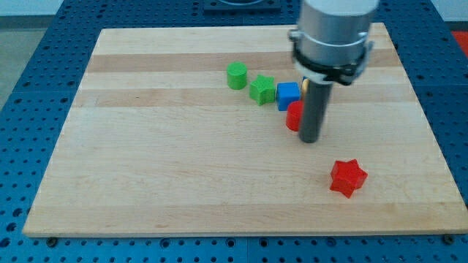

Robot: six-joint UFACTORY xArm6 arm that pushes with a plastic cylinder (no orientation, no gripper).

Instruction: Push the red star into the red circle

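Observation:
The red star (346,177) lies on the wooden board (183,161) toward the view's bottom right. The red circle (293,116) is a red round block, partly hidden behind my rod, just below the blue cube (288,95). My tip (310,139) rests on the board right beside the red circle's right side, above and left of the red star, with a gap of bare wood between tip and star.
A green round block (236,75) and a green star-like block (262,90) sit in a row with the blue cube, running toward the view's upper left. A sliver of a yellow block (302,85) shows behind the rod. The arm's grey body (333,33) hangs over the board's top right.

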